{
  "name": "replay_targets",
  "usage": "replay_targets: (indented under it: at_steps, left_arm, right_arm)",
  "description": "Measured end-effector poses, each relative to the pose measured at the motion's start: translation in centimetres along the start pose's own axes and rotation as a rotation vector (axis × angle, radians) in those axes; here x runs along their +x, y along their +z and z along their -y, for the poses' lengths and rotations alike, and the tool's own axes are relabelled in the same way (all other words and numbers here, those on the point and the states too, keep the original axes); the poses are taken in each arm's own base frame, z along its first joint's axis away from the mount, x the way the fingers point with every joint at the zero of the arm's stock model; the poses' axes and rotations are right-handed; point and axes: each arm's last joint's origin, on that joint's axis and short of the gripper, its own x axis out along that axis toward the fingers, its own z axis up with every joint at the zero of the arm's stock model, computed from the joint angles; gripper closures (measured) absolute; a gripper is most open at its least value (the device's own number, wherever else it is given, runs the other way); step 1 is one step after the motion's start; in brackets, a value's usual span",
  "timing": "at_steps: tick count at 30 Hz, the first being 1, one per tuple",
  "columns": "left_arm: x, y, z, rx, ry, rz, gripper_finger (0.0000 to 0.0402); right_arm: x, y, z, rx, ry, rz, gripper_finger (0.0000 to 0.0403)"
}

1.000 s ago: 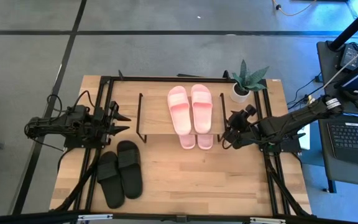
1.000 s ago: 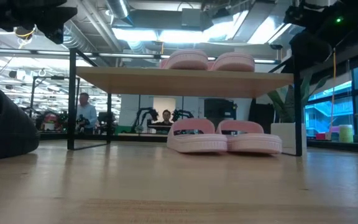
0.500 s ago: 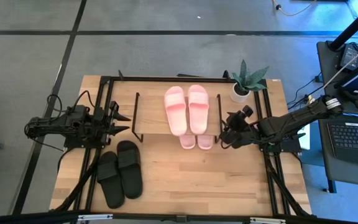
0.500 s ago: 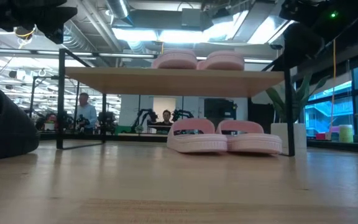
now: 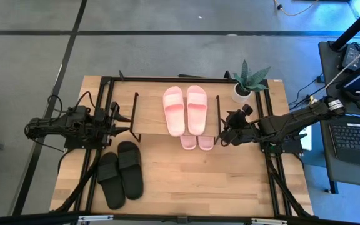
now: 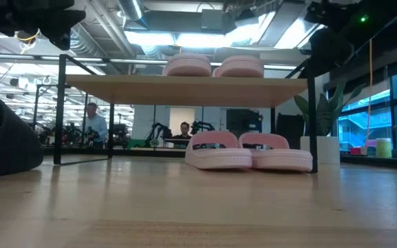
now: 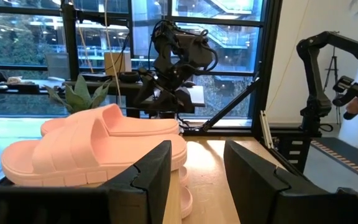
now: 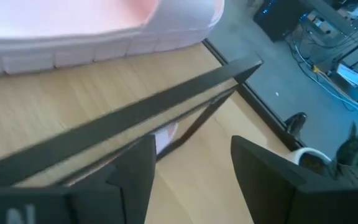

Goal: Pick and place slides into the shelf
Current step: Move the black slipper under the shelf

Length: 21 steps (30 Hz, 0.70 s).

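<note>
Pressing shelf (image 5: 149, 119) right edge: right gripper (image 5: 225, 133), pink slides (image 5: 185, 109) on top.

The low rack with a light wooden top board (image 5: 161, 119) on thin black wire legs stands mid-table toward the far edge. A light pink pair of slides (image 5: 185, 110) stands just right of the board's middle; only its left third is bare. Beneath, another pink pair (image 6: 248, 151) blocks the right side, while the left stays open. A potted green plant (image 5: 249, 80) crowds the far right corner. Black slides (image 5: 120, 172) occupy the near left corner.
</note>
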Motion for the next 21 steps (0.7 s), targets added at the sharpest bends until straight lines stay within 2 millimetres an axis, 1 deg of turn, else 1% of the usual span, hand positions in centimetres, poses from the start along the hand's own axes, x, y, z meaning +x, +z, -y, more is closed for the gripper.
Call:
replay_targets:
  at_steps: [4,10,13,17,19,21]
  left_arm:
    - [0.0,0.0,0.0,-0.016,0.0,0.0,0.026]
    - [0.0,0.0,0.0,-0.018,0.0,0.0,0.026]
    - [0.0,0.0,0.0,-0.018,0.0,0.0,0.026]
    - [0.0,0.0,0.0,-0.018,0.0,0.0,0.026]
    - [0.0,0.0,0.0,-0.019,0.0,0.001,0.026]
    - [0.0,0.0,0.0,-0.023,0.0,0.001,0.026]
  right_arm:
    - [-0.2,-0.3,0.4,-0.02,-0.011,-0.019,0.0192]
    - [-1.0,-0.1,0.9,0.014,0.015,0.006,0.0192]
    - [-1.8,0.2,1.2,0.015,0.046,0.033,0.0192]
    - [-3.2,1.2,1.8,0.037,0.083,0.068,0.0192]
    - [-3.7,1.3,2.2,0.043,0.095,0.059,0.0192]
    - [-4.1,1.1,2.5,0.04,0.123,0.014,0.0192]
